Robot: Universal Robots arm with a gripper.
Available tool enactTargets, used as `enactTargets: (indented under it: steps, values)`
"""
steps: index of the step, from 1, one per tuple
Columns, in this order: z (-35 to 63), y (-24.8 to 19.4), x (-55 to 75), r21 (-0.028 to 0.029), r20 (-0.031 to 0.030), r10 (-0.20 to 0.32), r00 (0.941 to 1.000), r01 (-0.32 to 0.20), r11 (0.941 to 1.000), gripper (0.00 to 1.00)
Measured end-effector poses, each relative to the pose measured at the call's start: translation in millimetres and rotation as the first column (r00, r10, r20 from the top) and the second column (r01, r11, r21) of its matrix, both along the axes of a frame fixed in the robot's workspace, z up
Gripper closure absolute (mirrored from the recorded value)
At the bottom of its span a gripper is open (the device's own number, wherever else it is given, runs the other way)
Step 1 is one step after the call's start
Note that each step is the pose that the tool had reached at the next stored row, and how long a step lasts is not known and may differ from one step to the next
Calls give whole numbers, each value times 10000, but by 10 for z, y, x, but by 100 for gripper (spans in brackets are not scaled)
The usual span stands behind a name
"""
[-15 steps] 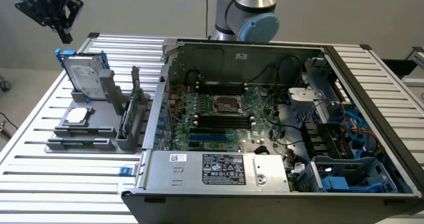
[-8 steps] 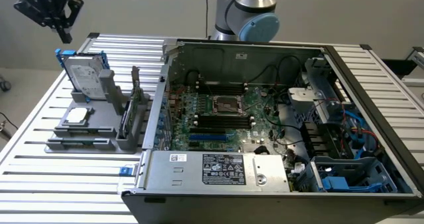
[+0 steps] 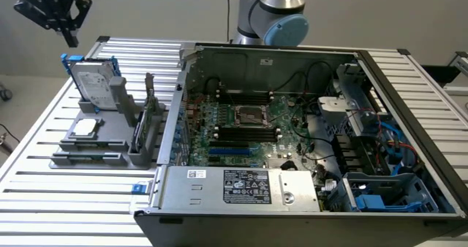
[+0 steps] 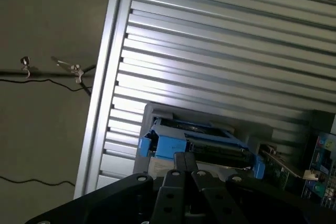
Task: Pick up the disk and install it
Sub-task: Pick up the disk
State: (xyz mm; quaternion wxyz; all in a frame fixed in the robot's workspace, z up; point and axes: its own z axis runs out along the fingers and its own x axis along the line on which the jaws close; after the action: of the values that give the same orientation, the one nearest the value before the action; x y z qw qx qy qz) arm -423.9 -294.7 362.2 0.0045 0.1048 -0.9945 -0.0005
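Gripper (image 3: 71, 40): fingers pressed together, nothing between them; hangs above the disk and well clear of it, at the exterior view's left. Disk (image 3: 95, 86): stands on edge in a grey holder (image 3: 139, 162), leaning slightly, label outward, blue frame round its edges. Chip (image 3: 85, 127): lies flat on the holder, just in front of the disk. Case (image 3: 263, 61): open, beside the holder on the exterior view's right, power supply (image 3: 249, 185) along its near side. Table (image 3: 73, 203): slatted metal, bearing holder and case.
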Motion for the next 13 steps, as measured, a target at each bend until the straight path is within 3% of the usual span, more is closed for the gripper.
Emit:
enactTargets:
  steps: [7, 13]
  values:
    - [0, 0, 0, 126, -151, 752, 9971, -751, 9971, 89]
    - [0, 0, 0, 196, -265, 1450, 9891, -1445, 9893, 89]
